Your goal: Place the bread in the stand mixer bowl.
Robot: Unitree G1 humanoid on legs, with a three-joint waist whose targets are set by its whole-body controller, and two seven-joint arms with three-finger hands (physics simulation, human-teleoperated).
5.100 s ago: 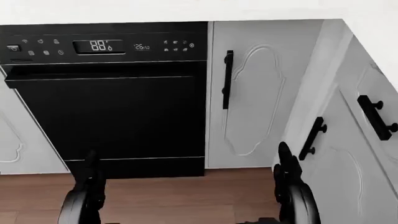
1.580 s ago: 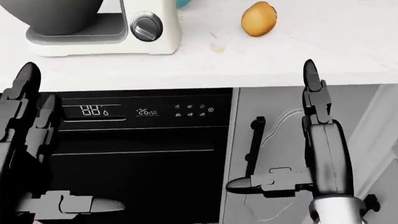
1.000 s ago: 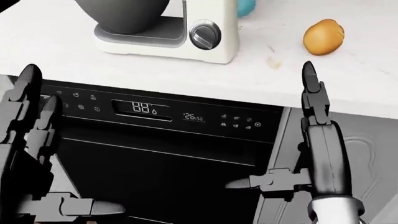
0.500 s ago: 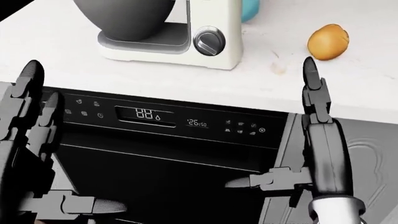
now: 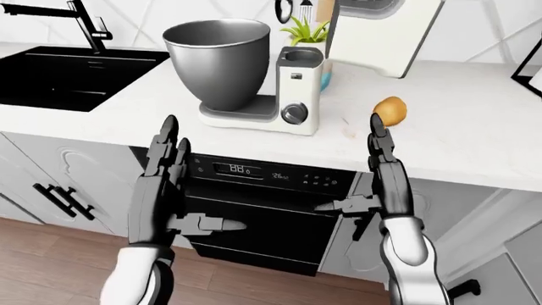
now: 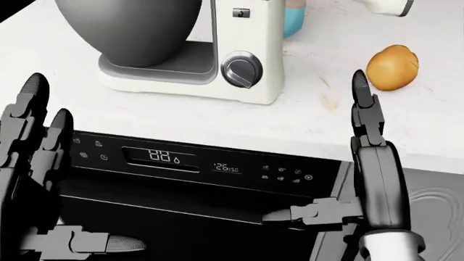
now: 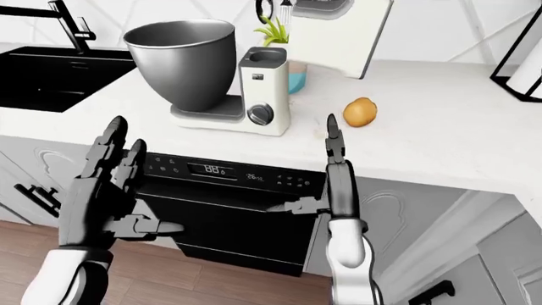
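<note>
At the far left of the left-eye view a black sink (image 5: 63, 76) is set into the white bench (image 5: 474, 127), with a black tap (image 5: 89, 22) rising above it. Below the bench on that side is a pale cabinet door with a black handle (image 5: 58, 200).

The left hand (image 5: 165, 190) is raised in front of the bench edge, fingers (image 5: 169, 136) straight up and spread apart, thumb pointing toward the middle; it holds nothing.

Just above it on the bench stands the stand mixer (image 5: 297, 89), white, with a round dial on its side. Its large grey bowl (image 5: 218, 51) sits upright on the mixer's base, open at the top. Behind the mixer a green plant (image 5: 303, 28) shows, in a blue pot (image 6: 294, 16) seen in the head view.

Under the bench, between the two hands, is a black dishwasher (image 5: 254, 210) with a lit display (image 6: 161, 156) along its top strip.

The right hand (image 5: 381, 184) is also held up, fingers straight and apart, thumb pointing left, gripping nothing.

The bread (image 5: 391, 110), a small round golden-brown piece, lies on the bench to the right of the mixer, apart from it and outside the bowl. In the left-eye view the right hand's fingertip lines up just under it; I cannot tell whether it touches.

At the right edge of the right-eye view stands a black wire frame (image 7: 516, 57).
</note>
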